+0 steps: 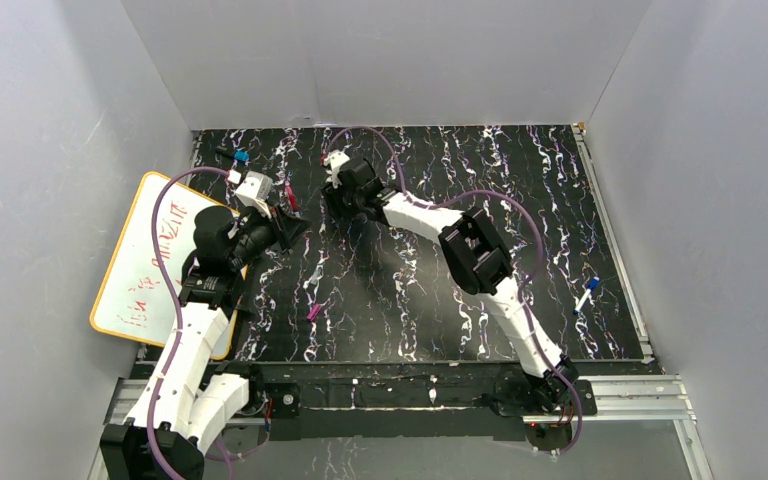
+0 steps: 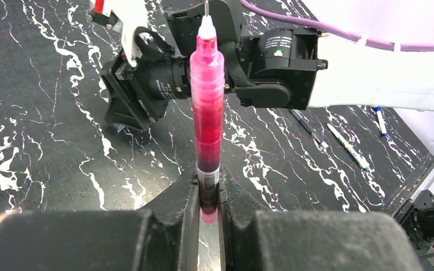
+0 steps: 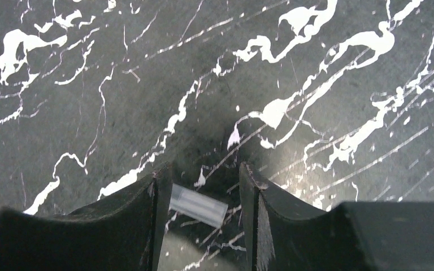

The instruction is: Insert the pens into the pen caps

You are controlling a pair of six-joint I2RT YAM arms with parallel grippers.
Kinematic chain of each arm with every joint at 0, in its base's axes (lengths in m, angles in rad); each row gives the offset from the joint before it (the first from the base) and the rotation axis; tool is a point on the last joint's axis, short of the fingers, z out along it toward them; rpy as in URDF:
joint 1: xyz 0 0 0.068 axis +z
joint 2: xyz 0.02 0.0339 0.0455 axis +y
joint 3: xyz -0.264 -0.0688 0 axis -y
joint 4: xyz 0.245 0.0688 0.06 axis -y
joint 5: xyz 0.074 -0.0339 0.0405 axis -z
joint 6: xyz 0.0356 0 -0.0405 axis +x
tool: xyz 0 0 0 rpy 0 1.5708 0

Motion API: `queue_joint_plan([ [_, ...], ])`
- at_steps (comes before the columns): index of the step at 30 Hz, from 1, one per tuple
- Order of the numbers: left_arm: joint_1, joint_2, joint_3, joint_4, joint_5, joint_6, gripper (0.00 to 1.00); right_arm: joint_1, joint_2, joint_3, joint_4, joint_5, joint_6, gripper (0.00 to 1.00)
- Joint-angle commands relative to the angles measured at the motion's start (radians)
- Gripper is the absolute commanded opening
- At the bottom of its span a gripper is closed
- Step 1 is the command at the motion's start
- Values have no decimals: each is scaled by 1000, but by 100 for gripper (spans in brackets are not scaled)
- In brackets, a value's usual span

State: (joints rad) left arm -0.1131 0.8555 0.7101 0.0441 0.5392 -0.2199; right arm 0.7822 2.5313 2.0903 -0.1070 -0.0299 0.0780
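Two loose caps counted, four pens.

Caps: a greyish clear cap lies on its side on the table, inside the gap of the right end effector. You have those jaws parted, released, with nothing pinched. One end of the cap sits at the inner face of one finger and the other end stops short of the opposite finger. A magenta cap lies on the table well apart from both end effectors, on the arm-base side of the left one.

Pens: the left end effector is clenched on the lower end of a magenta pen. The pen stands straight out from the fingertips, white tip bare, pointing at the right arm's wrist just beyond it. Off to that end effector's right lie three more: a dark slim pen, a white pen with a greenish end beside it, and a blue-capped white pen farther out.

Other items: one short black blue-tipped object beyond the left end effector, and one whiteboard to its left.
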Motion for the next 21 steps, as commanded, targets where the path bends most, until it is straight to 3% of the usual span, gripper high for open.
queue_joint_plan([
  [1,3,-4,36,8,18,10,0,14,-85,-161,-4,-12,22,54],
  [16,3,-5,32,18,29,1,0,48,-478,-858,155,26,-4,53],
  [18,4,-6,31,25,34,-4,0,49,-493,-847,166,65,5,53],
  [21,4,-6,30,27,35,-6,0,48,-460,-683,110,56,40,54],
])
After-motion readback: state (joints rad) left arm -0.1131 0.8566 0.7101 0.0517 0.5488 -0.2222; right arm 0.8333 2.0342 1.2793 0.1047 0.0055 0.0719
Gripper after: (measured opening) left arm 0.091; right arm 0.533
